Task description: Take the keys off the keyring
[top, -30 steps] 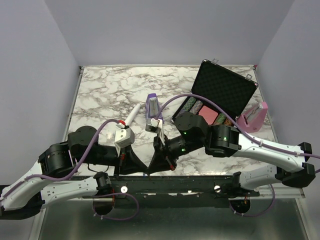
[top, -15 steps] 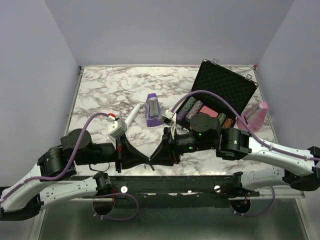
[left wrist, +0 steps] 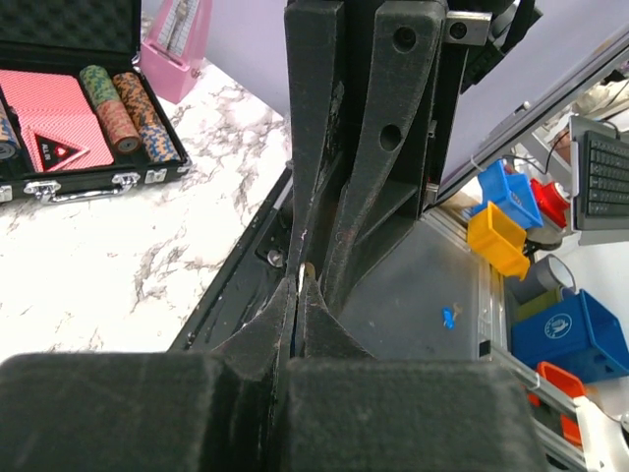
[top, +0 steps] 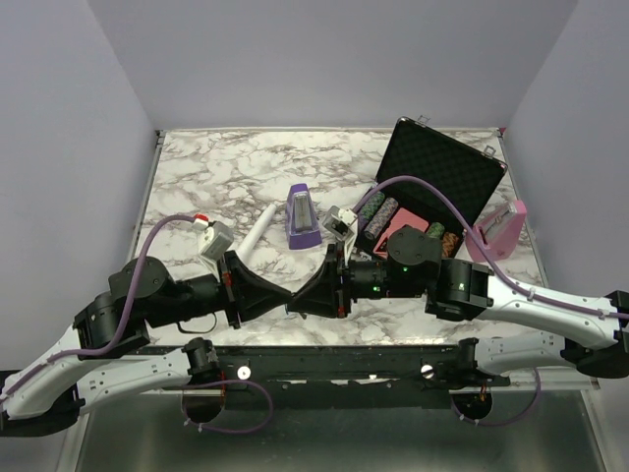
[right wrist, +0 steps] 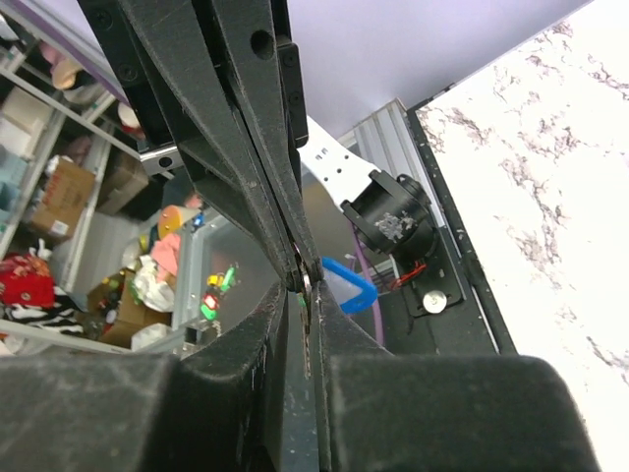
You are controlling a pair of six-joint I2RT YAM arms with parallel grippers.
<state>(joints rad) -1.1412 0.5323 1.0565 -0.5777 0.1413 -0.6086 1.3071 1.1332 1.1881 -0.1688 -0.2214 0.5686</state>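
Near the front edge of the table [top: 197, 187], we find the left gripper [top: 280, 298] and the right gripper [top: 307, 298] meeting tip to tip. The left gripper is fully closed, with a pale sliver at its tips that we cannot identify. The right fingers [right wrist: 246, 374] stand a narrow slot apart, closing on a thin silver edge of the keys [right wrist: 307, 329]. Both grippers lie in front of the purple metronome [top: 302, 218].
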